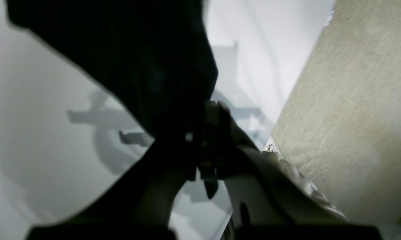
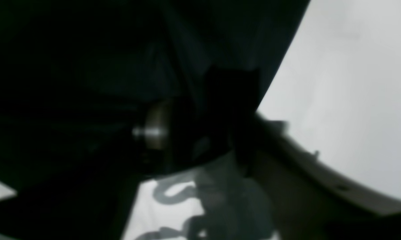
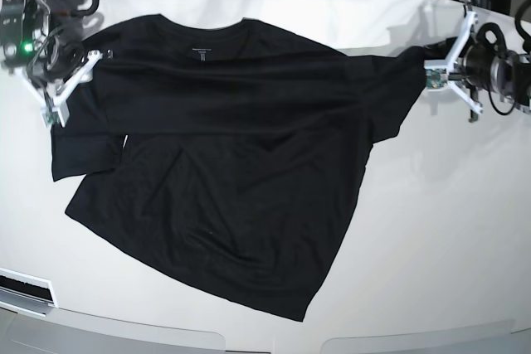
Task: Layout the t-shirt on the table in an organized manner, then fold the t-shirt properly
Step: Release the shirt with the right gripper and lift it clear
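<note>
- The hem of the t-shirt (image 3: 224,155) lies nearest the base camera; the black shirt is spread front-up over the white table (image 3: 448,221), with its bottom corner just short of the table's near edge.
- Its round neckline, with a small pale tag, lies at the far side, between the two grippers.
- The left gripper (image 3: 431,72) sits at the tip of the sleeve on the base view's right side, its jaws pressed together and pinching the sleeve's edge; the sleeve is pulled taut toward it.
- In the left wrist view black cloth (image 1: 137,60) fills the space just ahead of the gripper, with glossy table on either side and a beige woven surface (image 1: 353,100) off to one side.
- The right gripper (image 3: 70,80) is at the other sleeve, by the shoulder; the sleeve hangs slack below it, toward the camera.
- The right wrist view is dark and blurred, with black cloth close around the fingers, so I cannot tell whether these jaws are spread or gripping.
- The shirt's body is raised off the table between the grippers and lies on it only lower down, with shallow creases, slanting away from the right gripper toward the near edge.
</note>
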Tool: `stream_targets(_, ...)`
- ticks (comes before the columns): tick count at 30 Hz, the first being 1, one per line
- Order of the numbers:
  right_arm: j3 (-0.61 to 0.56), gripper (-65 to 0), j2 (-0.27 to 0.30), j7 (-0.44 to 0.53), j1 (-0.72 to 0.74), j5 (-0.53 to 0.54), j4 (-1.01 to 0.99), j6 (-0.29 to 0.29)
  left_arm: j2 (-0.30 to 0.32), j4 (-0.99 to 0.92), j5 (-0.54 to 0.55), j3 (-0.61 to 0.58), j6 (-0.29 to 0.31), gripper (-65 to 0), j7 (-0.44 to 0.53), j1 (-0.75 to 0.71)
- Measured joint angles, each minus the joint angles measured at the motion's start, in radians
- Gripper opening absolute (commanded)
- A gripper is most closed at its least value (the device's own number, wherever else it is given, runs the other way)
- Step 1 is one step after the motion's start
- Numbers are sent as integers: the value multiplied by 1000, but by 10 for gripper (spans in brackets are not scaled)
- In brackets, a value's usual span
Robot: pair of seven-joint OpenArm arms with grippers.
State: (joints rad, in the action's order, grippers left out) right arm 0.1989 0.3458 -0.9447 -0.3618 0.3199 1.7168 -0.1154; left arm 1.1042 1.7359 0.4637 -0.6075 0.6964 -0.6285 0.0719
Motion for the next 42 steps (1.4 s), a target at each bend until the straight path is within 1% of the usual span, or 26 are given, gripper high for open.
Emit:
stream_targets(1, 2, -305, 0, -10, -8, 24, -2, 4, -8, 0, 0, 0, 0, -650, 0, 0)
stream_targets(3, 5, -305, 0, -6, -12, 58, -3, 38, -28, 0, 0, 0, -3, -650, 0, 0)
stream_targets(4, 6, -305, -5, 1, -11, 59, -3, 47, -38, 0, 0, 0, -3, -650, -1, 0)
stream_targets(5, 13, -305, -18, 5, -11, 58, -3, 68, -48, 0, 0, 0, -3, -650, -1, 0)
stream_targets(8, 68, -305, -81, 10, -10, 58, -19, 75, -64, 0, 0, 0, -3, -650, 0, 0)
stream_targets(9, 97, -305, -110, 13, -12, 55, -27, 70, -65, 0, 0, 0, -3, -650, -1, 0)
stream_targets(11, 158, -305, -168, 17, -15, 61, -32, 29, -65, 0, 0, 0, -3, -650, 0, 0)
stream_targets(14, 253, -305, -248, 20, -12, 120, -32, -27, -65, -1, 0, 0, -3, -650, -1, 0)
stream_targets(16, 312, -305, -285, 20, -12, 162, -32, -54, -65, -1, 0, 0, -3, -650, -1, 0)
stream_targets(20, 367, -305, -311, 20, -22, 233, -32, -53, -65, -1, 1, 0, -3, -650, -1, 0)
stream_targets(25, 382, -305, -309, 24, -26, 239, -57, -54, -65, -1, 38, 0, -3, -650, 0, 0)
stream_targets(26, 382, -305, -310, 46, -24, 247, -79, -61, -65, -1, 37, 0, -3, -650, -1, 0)
stream_targets(27, 382, -305, -309, 63, -19, 280, -103, -69, -65, -1, 37, 0, -3, -650, -1, 0)
stream_targets(28, 382, -306, -309, 75, -11, 285, -134, -94, -65, -1, 37, 0, -3, -650, -1, 0)
stream_targets(30, 388, -308, -306, 109, 15, 294, -199, -166, -65, -1, 38, 0, -3, -650, 0, 0)
stream_targets(31, 388, -311, -302, 111, 34, 311, -226, -189, -65, -1, 37, 0, -3, -650, -1, 0)
stream_targets(32, 389, -330, -296, 106, 55, 327, -254, -229, -65, -1, 37, 0, -3, -650, -1, 0)
stream_targets(33, 390, -369, -294, 95, 76, 351, -279, -248, -65, -1, 37, 0, -3, -650, -1, 0)
stream_targets(34, 390, -429, -296, 77, 91, 372, -296, -271, -65, -1, 37, 0, -3, -650, -1, 0)
stream_targets(35, 388, -511, -299, 53, 99, 390, -306, -303, -66, -1, 37, 0, -3, -650, 0, 0)
stream_targets(36, 386, -610, -300, 31, 100, 399, -310, -337, -66, -1, 38, 0, -3, -650, -1, 1)
stream_targets(37, 385, -650, -306, 19, 99, 425, -312, -383, -66, -1, 37, 0, -3, -650, -1, 0)
stream_targets(38, 385, -650, -308, -12, 104, 471, -315, -431, -66, -1, 37, 0, -3, -650, 0, 0)
stream_targets(40, 385, -650, -309, -85, 113, 531, -315, -469, -65, -1, 37, 0, -3, -650, -2, 0)
stream_targets(42, 385, -650, -310, -146, 128, 632, -289, -514, -65, -1, 38, 0, -3, -650, 4, 0)
